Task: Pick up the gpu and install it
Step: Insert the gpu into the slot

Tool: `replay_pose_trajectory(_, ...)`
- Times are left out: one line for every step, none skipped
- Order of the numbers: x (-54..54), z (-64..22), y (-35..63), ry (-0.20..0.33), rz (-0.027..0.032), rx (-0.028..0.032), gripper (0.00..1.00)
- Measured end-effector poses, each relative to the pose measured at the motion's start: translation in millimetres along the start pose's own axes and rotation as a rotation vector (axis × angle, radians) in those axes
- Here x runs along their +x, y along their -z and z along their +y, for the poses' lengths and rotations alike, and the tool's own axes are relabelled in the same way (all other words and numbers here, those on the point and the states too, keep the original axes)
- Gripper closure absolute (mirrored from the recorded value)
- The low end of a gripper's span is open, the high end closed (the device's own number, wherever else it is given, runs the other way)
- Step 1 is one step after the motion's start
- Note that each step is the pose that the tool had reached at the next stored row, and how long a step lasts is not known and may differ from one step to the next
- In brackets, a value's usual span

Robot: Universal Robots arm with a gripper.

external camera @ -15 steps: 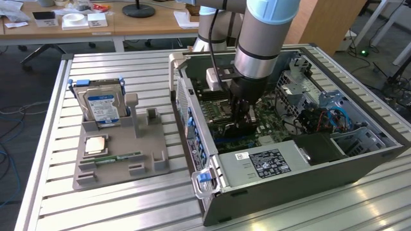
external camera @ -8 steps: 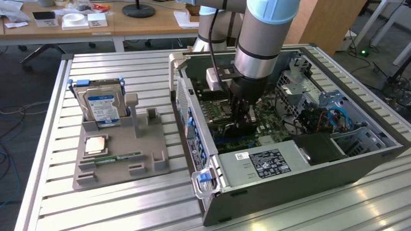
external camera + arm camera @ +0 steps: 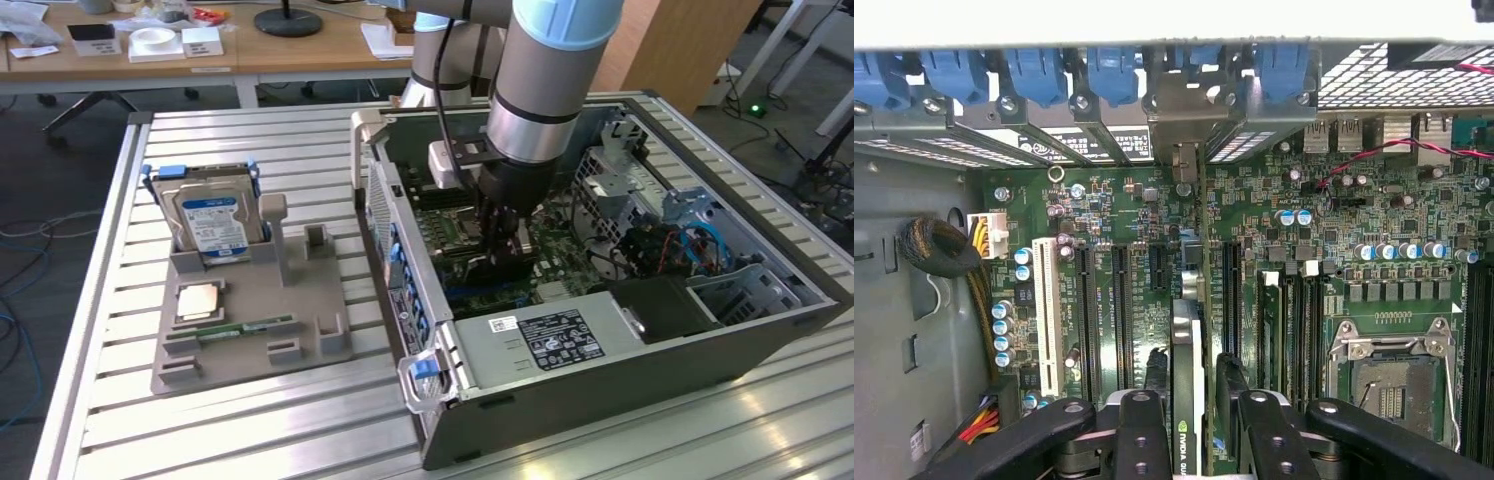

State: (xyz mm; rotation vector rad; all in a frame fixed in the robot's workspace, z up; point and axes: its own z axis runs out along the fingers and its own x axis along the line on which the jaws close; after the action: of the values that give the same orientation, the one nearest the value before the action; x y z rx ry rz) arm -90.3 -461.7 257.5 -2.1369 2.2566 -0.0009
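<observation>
Inside the open computer case [image 3: 641, 400] on the bench, the gripper [image 3: 1194, 415] pinches the gpu [image 3: 1187, 350] upright on edge over the motherboard [image 3: 1334, 200], apparently to align it with an expansion slot.

Dark gpu [image 3: 1188, 340] with a silvery edge and a green logo; black gripper [image 3: 1192, 372]; green motherboard [image 3: 1324, 230] dotted with blue-topped capacitors [image 3: 1399, 252], one white slot [image 3: 1049, 315] among black ones; blue clips [image 3: 1034, 72] along the grey case [image 3: 627, 395]; silver hard drive [image 3: 211, 222] with a blue-and-white label on a grey holder [image 3: 240, 345]; silvery ribbed table [image 3: 240, 140]; red and yellow wires [image 3: 982, 425]
</observation>
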Motion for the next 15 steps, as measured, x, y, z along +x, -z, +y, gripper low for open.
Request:
replay_pose_trajectory(0.0,0.0,0.1,0.0,0.0002,-0.0001,0.68)
replay_pose_trajectory(0.0,0.0,0.0,0.0,0.0001,-0.0001,0.74)
replay_pose_trajectory(0.0,0.0,0.0,0.0,0.0,0.0,0.74)
replay_pose_trajectory(0.0,0.0,0.0,0.0,0.0,-0.0001,0.74)
replay_pose_trajectory(0.0,0.0,0.0,0.0,0.0,0.0,0.74)
replay_pose_trajectory(0.0,0.0,0.0,0.0,0.0001,0.0,0.74)
replay_pose_trajectory(0.0,0.0,0.0,0.0,0.0,0.0,0.74)
replay_pose_trajectory(0.0,0.0,0.0,0.0,0.0,0.0,0.74)
replay_pose_trajectory(0.0,0.0,0.0,0.0,0.0,0.0,0.74)
replay_pose_trajectory(0.0,0.0,0.0,0.0,0.0,0.0,0.74)
replay_pose_trajectory(0.0,0.0,0.0,0.0,0.0,0.0,0.74)
replay_pose_trajectory(0.0,0.0,-0.2,0.0,-0.0001,0.0,0.74)
replay_pose_trajectory(0.0,0.0,-0.6,0.0,0.0,0.0001,0.74)
replay_pose_trajectory(0.0,0.0,-0.8,0.0,0.0,-0.0001,0.74)
replay_pose_trajectory(0.0,0.0,-0.8,0.0,0.0,-0.0002,0.74)
